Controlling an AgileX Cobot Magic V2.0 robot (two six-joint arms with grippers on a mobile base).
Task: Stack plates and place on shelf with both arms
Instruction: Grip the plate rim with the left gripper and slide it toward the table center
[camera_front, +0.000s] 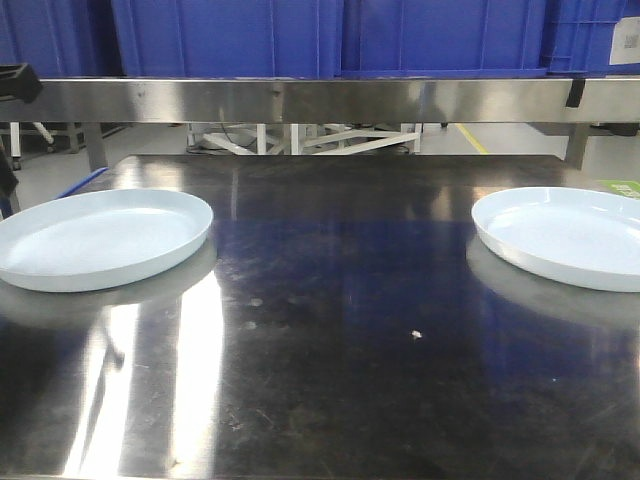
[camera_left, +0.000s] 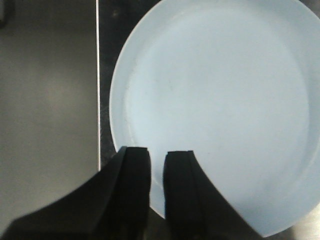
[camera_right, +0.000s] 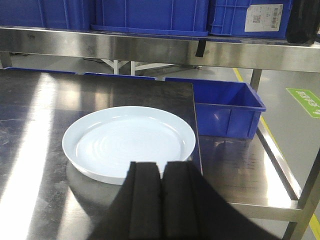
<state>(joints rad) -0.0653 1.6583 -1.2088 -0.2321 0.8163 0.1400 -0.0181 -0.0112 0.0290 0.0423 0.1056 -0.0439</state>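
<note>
Steel tabletop (camera_front: 340, 330) lies open between round glossy plates (camera_front: 100, 238) near its side edges; left claw (camera_left: 157, 152) slightly parted, right claw (camera_right: 161, 165) pressed together.

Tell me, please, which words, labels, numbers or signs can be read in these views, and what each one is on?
White label on the blue crate on the shelf: printed codes and text, too small to read.
Green floor marking: white marks, too blurred to read.
No other text shows.
</note>
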